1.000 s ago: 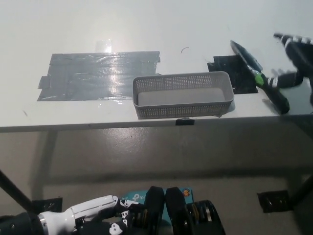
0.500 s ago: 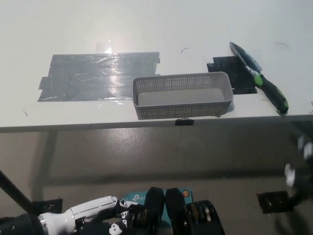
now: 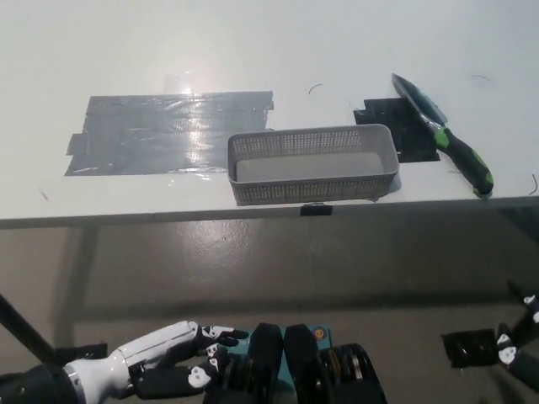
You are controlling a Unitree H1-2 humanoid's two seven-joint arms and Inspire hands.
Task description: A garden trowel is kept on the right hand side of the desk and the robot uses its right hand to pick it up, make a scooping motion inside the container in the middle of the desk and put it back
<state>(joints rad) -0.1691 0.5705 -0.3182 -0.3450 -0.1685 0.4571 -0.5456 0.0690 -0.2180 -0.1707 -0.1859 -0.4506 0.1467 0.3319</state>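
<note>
While trowel [image 3: 440, 133] lies R of it, basket [image 3: 312, 190] seemingly shows bare floor.

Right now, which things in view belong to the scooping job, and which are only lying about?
For the job: garden trowel, grey basket, right hand.
Just lying about: grey tape patch, black tape patch, left hand resting low.

White left hand [image 3: 173, 358] rests below the worktop's [image 3: 337, 42] near edge, fingers [image 3: 221, 333] apart, empty; black right hand [image 3: 520, 352] hangs low, mostly hidden
</note>
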